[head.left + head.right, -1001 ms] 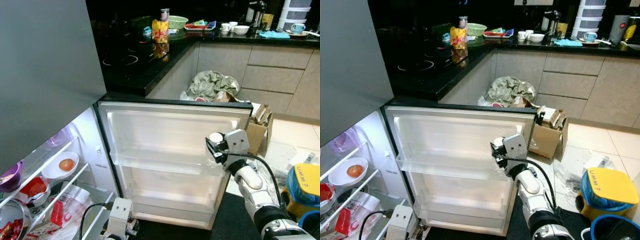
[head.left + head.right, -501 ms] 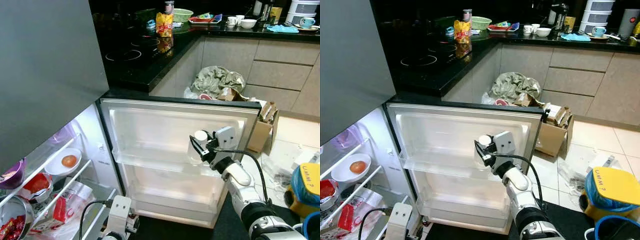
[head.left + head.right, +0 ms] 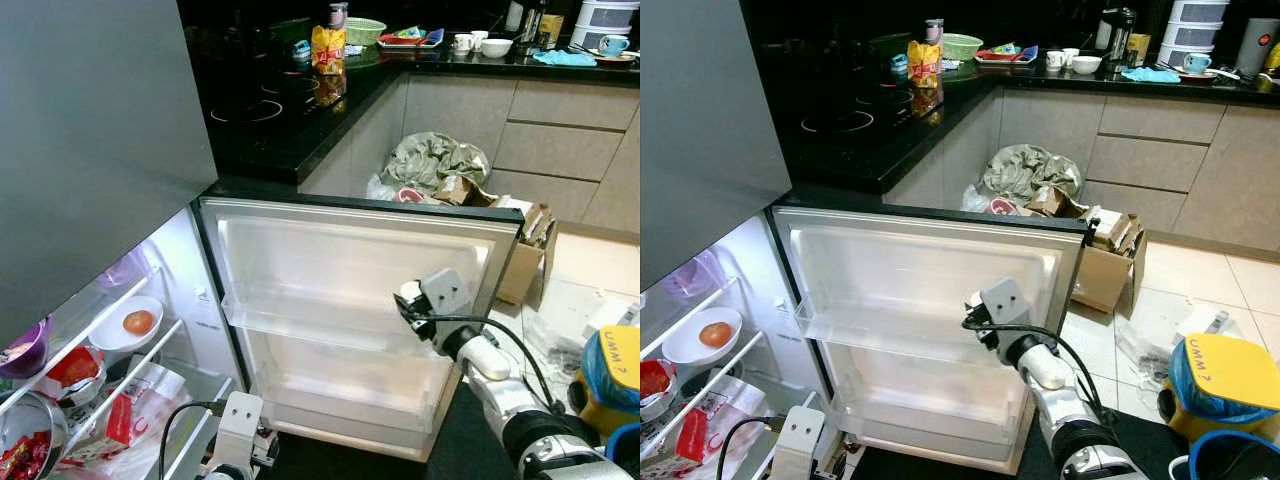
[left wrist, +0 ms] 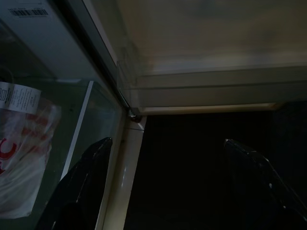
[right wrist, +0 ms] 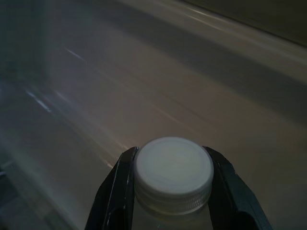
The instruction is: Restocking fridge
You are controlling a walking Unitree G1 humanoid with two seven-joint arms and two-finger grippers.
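The fridge stands open, and its white door (image 3: 340, 270) with two clear shelves faces me. My right gripper (image 3: 412, 303) is at the right end of the upper door shelf (image 3: 310, 328), shut on a clear bottle with a white cap (image 5: 173, 165). One black finger (image 5: 117, 191) presses each side of the bottle's neck. The gripper hides the bottle's body, so I cannot tell whether it rests on the shelf. My left gripper (image 4: 168, 191) hangs open and low by the fridge's bottom edge, beside a red and white bag (image 4: 21, 158).
Inside the fridge on the left are a white bowl with an orange fruit (image 3: 135, 323), a purple bowl (image 3: 22, 355) and red packets (image 3: 70, 372). A black counter (image 3: 280, 120) lies behind the door. A cardboard box (image 3: 522, 255) and a yellow-lidded bin (image 3: 612, 360) stand on the floor at right.
My right gripper carried the bottle in against the door, then lowered it a little to the right end of the upper door shelf. The left arm stayed still.
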